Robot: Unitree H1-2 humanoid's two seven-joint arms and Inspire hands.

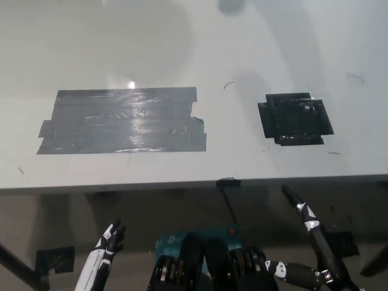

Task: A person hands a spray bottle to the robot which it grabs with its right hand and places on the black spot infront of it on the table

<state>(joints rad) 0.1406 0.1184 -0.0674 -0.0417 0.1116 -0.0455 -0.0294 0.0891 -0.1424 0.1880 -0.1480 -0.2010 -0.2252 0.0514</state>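
Head view, steeply down onto a pale grey surface (182, 36) filling the upper two thirds of the frame, near edge running straight across, left to right. On the right, not far from that edge, a black spot (296, 118): a rough square patched from strips of black tape, ragged at the corners, nothing standing on it. On the left, well apart from the spot, a much wider patch of grey tape (121, 121), glossy, wrinkled, catching glare near its far edge. Between the two, a thin curved mark (228, 85) on the surface; another faint one near the far right. No spray bottle to be seen anywhere in the frame.

Below the near edge, darker floor. At lower left, white left hand (111, 239), held low and short of the surface, fingers spread a little and pointing up toward the edge, grasping nothing, released. At lower right, black right hand (303, 209), also below the surface edge and almost under the spot, fingers loosely apart, one reaching up toward the edge, another lying out to the left lower down; white bands on the fingers; nothing held, released. Small black clip (228, 181) on the near edge at the middle. Black taped square (54, 259) on the floor at far lower left.
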